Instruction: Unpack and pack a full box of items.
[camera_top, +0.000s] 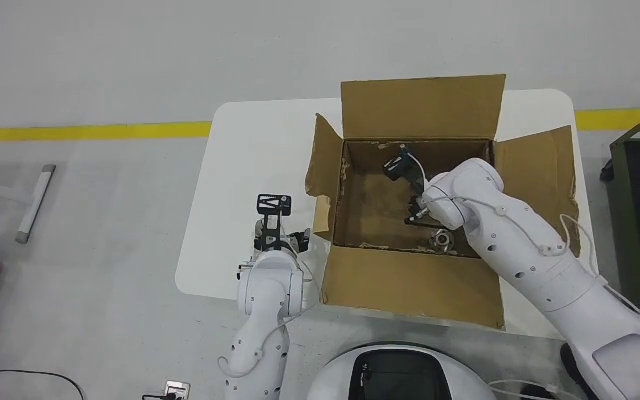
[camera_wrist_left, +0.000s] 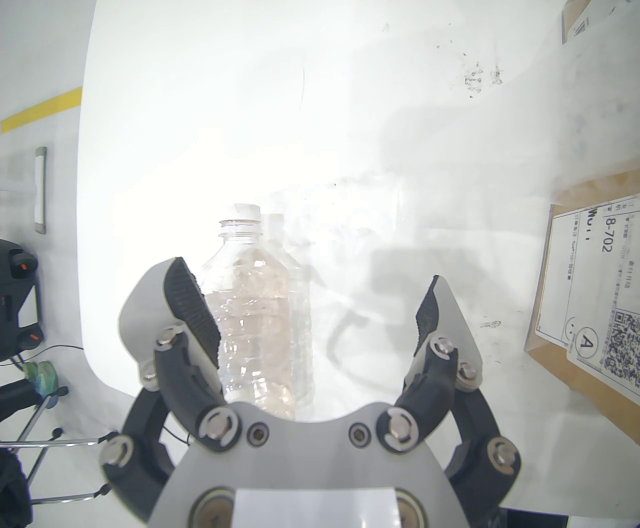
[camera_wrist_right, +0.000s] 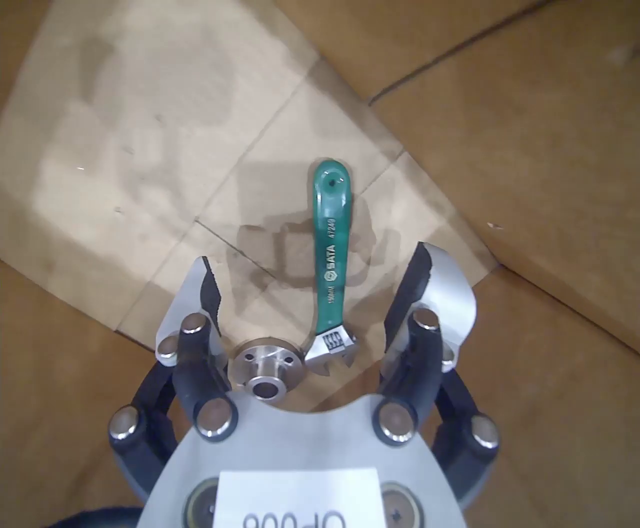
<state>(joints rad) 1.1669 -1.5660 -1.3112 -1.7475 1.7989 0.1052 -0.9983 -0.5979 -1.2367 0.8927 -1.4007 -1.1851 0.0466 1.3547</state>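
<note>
A yellow stripe (camera_top: 100, 130) crosses the floor (camera_top: 100, 60) under the white desk (camera_top: 230, 180) near its far corners, and a grey bar (camera_top: 33, 203) lies off its left edge

One cardboard box (camera_top: 410, 285), one clear bottle (camera_wrist_left: 250, 300), one green-handled wrench (camera_wrist_right: 330, 250), one metal flange (camera_wrist_right: 265, 365)

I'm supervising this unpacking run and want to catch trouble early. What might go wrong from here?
1. The open right gripper hangs over both the wrench and the metal flange, which lie close together in the box; closing might catch both or nudge the flange.
2. The bottle lies on its side beside one pad of the open left gripper; a sideways move could roll it on the table.
</note>
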